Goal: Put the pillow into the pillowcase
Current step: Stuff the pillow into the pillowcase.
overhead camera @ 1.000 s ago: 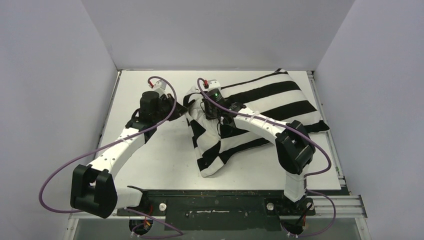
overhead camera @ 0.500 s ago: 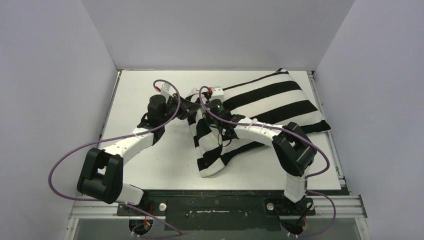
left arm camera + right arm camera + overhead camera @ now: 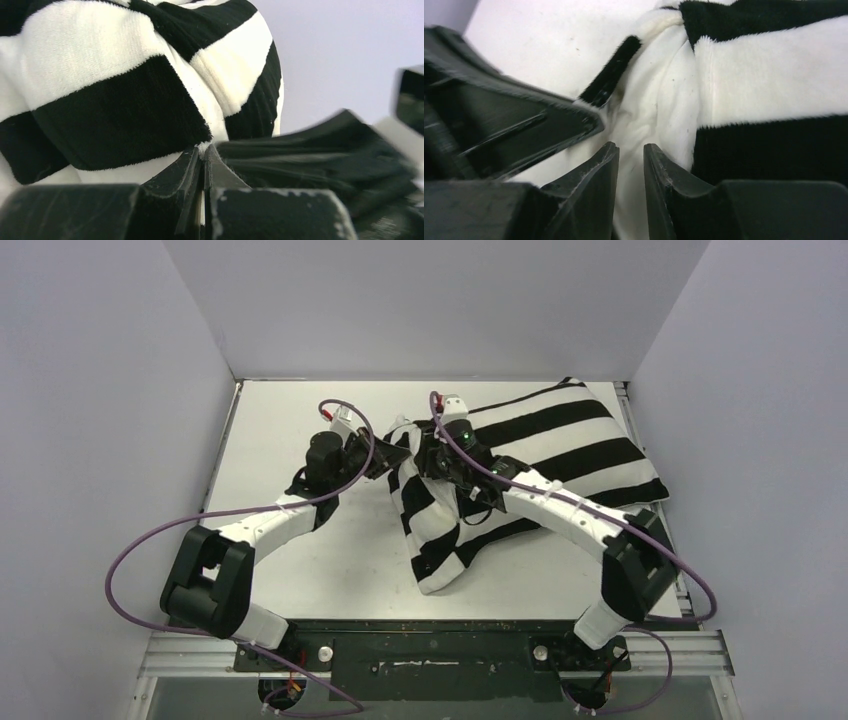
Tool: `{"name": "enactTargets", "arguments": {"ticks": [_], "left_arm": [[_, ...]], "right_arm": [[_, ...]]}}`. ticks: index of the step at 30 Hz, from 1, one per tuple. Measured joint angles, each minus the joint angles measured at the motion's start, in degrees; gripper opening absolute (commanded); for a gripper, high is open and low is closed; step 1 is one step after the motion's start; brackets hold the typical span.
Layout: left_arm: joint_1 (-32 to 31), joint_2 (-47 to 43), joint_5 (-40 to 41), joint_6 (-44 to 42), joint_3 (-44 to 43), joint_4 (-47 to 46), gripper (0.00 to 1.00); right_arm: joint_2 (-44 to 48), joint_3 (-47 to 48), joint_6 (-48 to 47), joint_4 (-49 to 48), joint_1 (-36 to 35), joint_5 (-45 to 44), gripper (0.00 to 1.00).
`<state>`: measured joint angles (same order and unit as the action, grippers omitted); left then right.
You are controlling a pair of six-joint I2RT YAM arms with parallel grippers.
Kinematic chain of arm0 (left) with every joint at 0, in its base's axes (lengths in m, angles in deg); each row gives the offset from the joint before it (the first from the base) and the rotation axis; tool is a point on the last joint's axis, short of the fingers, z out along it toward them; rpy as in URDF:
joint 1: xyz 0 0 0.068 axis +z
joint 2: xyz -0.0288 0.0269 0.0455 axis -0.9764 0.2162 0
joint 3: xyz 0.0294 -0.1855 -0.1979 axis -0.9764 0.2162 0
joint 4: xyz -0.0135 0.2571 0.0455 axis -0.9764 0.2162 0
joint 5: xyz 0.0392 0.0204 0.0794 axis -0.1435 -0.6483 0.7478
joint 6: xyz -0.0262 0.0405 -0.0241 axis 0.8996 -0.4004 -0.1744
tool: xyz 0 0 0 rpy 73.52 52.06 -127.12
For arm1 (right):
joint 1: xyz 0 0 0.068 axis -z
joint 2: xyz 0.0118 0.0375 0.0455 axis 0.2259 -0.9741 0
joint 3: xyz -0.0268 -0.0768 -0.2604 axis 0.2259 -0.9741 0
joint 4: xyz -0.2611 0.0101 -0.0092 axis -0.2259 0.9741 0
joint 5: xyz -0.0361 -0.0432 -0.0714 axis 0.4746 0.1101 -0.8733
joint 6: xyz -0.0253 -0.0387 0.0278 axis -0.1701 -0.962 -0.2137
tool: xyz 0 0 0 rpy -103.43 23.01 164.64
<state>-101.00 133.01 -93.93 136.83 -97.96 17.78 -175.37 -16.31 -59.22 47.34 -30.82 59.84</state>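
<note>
The pillowcase point(image 3: 560, 440) lies across the worktop point(image 3: 300, 560). Its plump part sits toward two o'clock, and a slack, twisted end trails down toward six o'clock. No plain cushion shows from above. Judging by that fullness, the pillow is already mostly inside and hidden under the stripes.

The two arms meet at the bunched edge near the middle, a little toward twelve o'clock. The left hand point(image 3: 202, 150) is pinched tight on a small fold of the striped cloth. It probably serves as an anchor, so the edge cannot slide while the other side is worked.

The right hand point(image 3: 630, 147) has its fingers a narrow gap apart. Pale cloth sits just beyond the tips and nothing is caught between them, which suggests it is between grips. The slack end likely needs pulling straight next.
</note>
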Motion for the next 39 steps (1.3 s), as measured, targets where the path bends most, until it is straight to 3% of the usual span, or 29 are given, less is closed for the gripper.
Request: {"name": "enactTargets", "arguments": {"ticks": [8, 18, 27, 33, 39], "left_arm": [[0.35, -0.02, 1.18, -1.64, -0.07, -0.17, 0.00], [0.35, -0.20, 1.16, -0.31, -0.07, -2.14, 0.00], [0.39, -1.20, 1.16, 0.31, -0.07, -2.16, 0.00], [0.72, -1.84, 1.16, 0.31, -0.04, -2.16, 0.00], [0.83, -1.95, 1.16, 0.33, -0.04, -2.16, 0.00]], "right_arm": [[12.17, 3.02, -2.56, 8.11, 1.75, 1.09, 0.37], [7.13, 6.21, -9.60, 16.22, -0.68, -8.33, 0.47], [1.36, 7.54, -13.46, 18.93, -4.48, -19.69, 0.46], [1.38, 7.58, -13.84, 18.95, -4.59, -25.64, 0.36], [1.73, 7.58, -13.40, 19.23, -4.59, -26.18, 0.40]]}}
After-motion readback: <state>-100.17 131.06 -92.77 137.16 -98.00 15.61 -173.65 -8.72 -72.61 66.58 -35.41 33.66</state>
